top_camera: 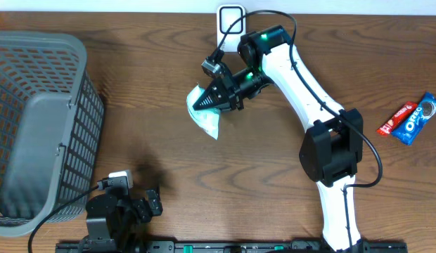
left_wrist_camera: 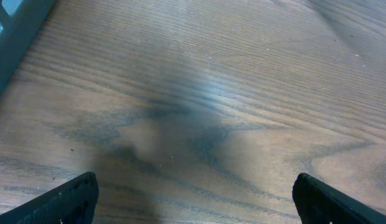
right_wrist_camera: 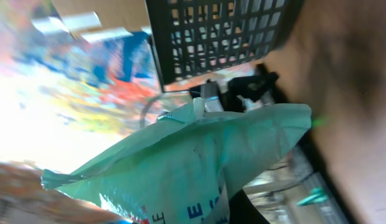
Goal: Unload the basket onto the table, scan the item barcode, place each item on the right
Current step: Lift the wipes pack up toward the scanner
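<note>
Reaches from the near right edge, folds at the far edge and points back left, with the right end effector (top_camera: 199,105) clamped on a pale green packet (top_camera: 205,121) over the mid tabletop (top_camera: 169,56), right of the basket (top_camera: 35,119). Shows the left end effector (top_camera: 151,204) low at the near edge, jaws spread wide, empty. Cannot make out any barcode; blurred wrist view, perhaps blue lettering.

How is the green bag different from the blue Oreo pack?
The green bag is pinched in the right fingers near the middle of the table. The Oreo pack lies untouched near the table's right edge. The green bag is pale green and crumpled, while the Oreo pack is blue and flat. Both are soft printed packets.
</note>
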